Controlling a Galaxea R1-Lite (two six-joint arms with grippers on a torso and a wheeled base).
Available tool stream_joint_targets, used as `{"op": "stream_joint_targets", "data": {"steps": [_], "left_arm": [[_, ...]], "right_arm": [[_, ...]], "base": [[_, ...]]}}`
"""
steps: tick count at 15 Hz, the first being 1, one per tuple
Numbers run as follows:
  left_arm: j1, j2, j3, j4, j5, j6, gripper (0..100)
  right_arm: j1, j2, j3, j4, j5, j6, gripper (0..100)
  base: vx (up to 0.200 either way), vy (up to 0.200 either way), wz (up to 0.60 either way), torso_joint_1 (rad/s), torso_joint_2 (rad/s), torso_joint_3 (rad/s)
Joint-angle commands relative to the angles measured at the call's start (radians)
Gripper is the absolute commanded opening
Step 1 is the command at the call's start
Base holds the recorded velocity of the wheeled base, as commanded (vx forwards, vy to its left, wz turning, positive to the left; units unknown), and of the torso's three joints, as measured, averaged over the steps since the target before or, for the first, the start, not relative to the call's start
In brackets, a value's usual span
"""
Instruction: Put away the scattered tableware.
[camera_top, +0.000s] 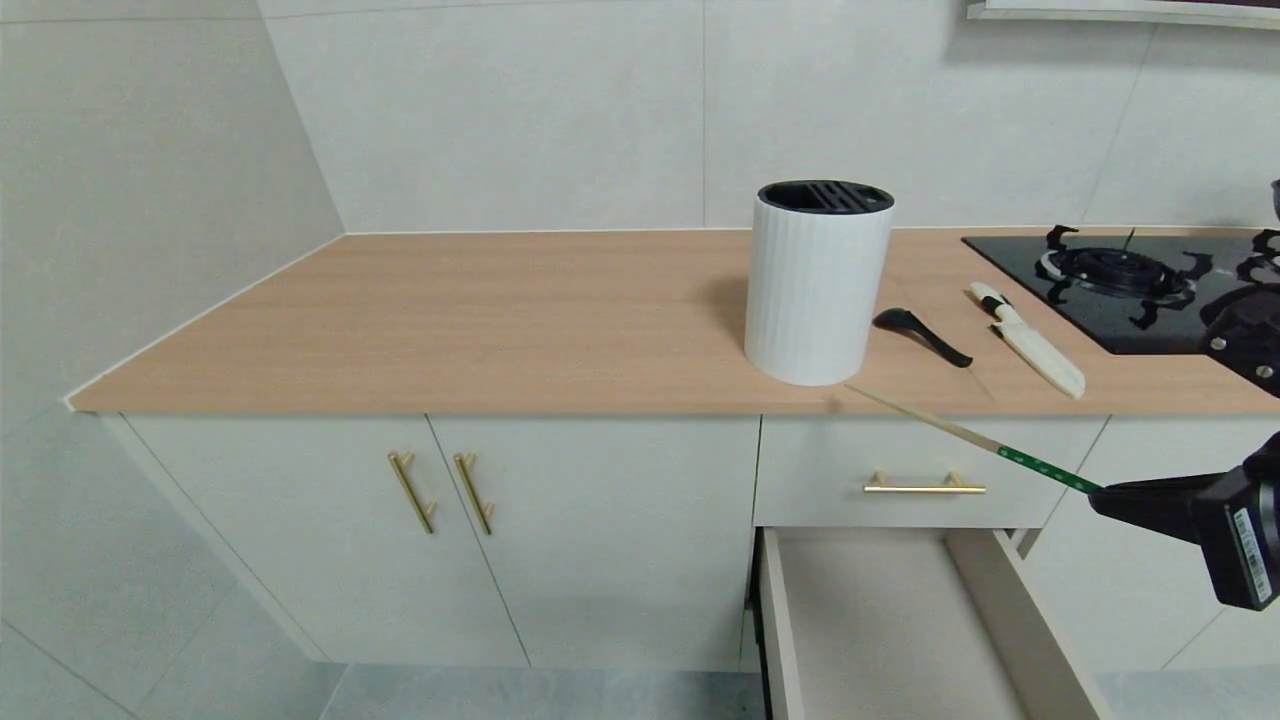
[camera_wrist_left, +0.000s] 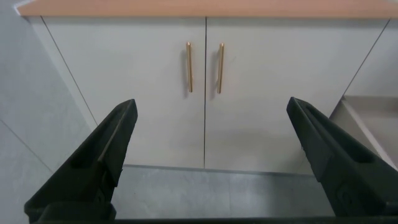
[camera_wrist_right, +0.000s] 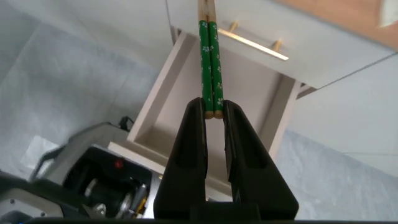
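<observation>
My right gripper (camera_top: 1100, 488) (camera_wrist_right: 211, 109) is shut on a pair of chopsticks (camera_top: 960, 432) (camera_wrist_right: 208, 56) with green patterned ends, held in the air in front of the counter edge, above the open drawer (camera_top: 890, 620). A white ribbed utensil holder (camera_top: 817, 283) with a black slotted top stands on the wooden countertop (camera_top: 450, 320). To its right lie a black spoon (camera_top: 920, 333) and a white knife (camera_top: 1030, 340). My left gripper (camera_wrist_left: 211, 118) is open, low in front of the cabinet doors, with nothing between its fingers.
A black gas hob (camera_top: 1130, 280) occupies the counter's right end. A closed drawer with a gold handle (camera_top: 925, 488) sits above the open one. Double cabinet doors with gold handles (camera_top: 440, 492) (camera_wrist_left: 204, 67) are to the left. Tiled wall behind.
</observation>
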Motion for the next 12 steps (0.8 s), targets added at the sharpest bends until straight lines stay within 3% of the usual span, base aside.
{"op": "stream_joint_targets", "data": {"steps": [1,12], "left_arm": [[0.000,0.000,0.000,0.000,0.000,0.000,100],[0.000,0.000,0.000,-0.001,0.000,0.000,100]], "right_arm": [[0.004,0.007,0.003,-0.001,0.000,-0.001,0],[0.004,0.040,0.006,-0.001,0.000,-0.001,0]], "base": [[0.000,0.000,0.00,-0.183,0.46,0.256],[0.000,0.000,0.00,-0.182,0.47,0.286]]}}
